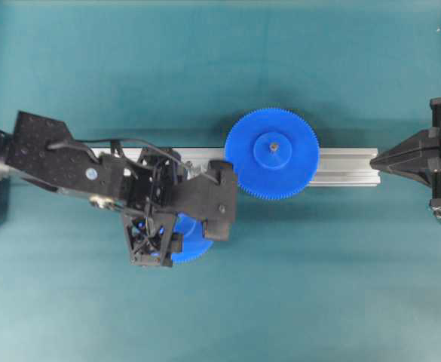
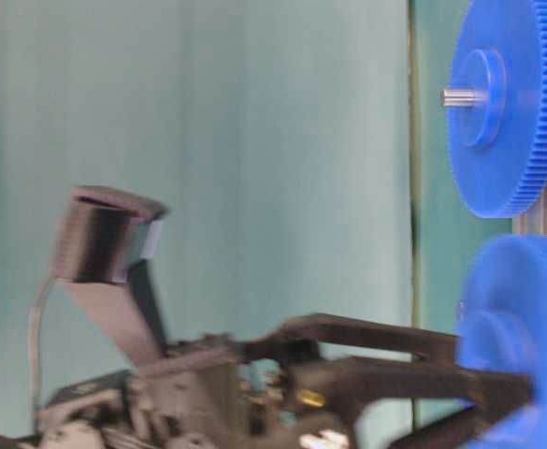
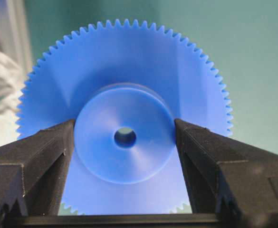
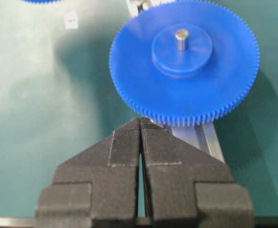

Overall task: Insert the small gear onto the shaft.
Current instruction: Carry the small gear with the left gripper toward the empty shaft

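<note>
Your left gripper (image 3: 124,142) is clamped on the small gear's (image 3: 124,85) hub, lower centre in the overhead view just below the rail (image 1: 348,167), while your right gripper (image 4: 140,124) sits pinched together by the big gear (image 4: 184,61).

The overhead exterior view looks straight down on the teal table (image 1: 205,60), taking in both arms. The table-level exterior view sits low beside the left gripper (image 2: 525,393) and sees its fingers side-on, close enough that the image is blurred and turned on its side. The left wrist view rides just behind that gripper's fingers (image 3: 39,156) and faces forward between them, very near the small gear (image 3: 124,95). The right wrist view looks out over the right gripper (image 4: 140,124) towards the larger gear (image 4: 184,61) just ahead. That larger gear appears in the overhead, table-level and right wrist views.
</note>
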`<act>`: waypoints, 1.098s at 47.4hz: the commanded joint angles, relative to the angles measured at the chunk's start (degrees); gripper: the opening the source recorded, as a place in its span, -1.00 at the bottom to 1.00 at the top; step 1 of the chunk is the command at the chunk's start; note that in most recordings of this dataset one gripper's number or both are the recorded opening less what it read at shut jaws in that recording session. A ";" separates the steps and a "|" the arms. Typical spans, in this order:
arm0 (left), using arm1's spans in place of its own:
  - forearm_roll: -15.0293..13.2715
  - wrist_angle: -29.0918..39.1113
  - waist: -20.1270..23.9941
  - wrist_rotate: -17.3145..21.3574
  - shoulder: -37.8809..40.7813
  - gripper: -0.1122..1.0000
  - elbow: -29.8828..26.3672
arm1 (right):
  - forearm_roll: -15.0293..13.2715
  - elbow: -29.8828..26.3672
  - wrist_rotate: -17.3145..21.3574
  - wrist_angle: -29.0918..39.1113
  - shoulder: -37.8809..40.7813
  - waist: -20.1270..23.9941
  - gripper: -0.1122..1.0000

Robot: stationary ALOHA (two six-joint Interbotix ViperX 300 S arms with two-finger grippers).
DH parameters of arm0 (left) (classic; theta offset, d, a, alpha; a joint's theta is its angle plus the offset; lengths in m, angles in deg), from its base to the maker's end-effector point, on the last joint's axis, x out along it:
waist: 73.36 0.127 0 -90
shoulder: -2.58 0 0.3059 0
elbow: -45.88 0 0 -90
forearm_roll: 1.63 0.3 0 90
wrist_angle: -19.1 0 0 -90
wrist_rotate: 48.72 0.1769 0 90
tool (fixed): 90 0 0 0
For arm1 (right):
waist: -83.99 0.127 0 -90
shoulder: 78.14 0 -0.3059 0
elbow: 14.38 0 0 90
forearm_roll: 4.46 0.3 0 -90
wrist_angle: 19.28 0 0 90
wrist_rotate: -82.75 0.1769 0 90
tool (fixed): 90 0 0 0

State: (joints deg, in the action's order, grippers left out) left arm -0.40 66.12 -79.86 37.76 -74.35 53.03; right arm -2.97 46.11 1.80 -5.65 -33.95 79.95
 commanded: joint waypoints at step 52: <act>0.09 7.65 5.62 5.45 -4.75 0.48 -8.35 | -0.09 -0.79 0.44 -0.53 0.09 -0.18 -0.79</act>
State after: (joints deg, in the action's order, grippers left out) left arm -0.40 73.85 -74.68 43.12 -76.46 46.70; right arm -2.97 46.20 1.71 -5.65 -34.21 79.95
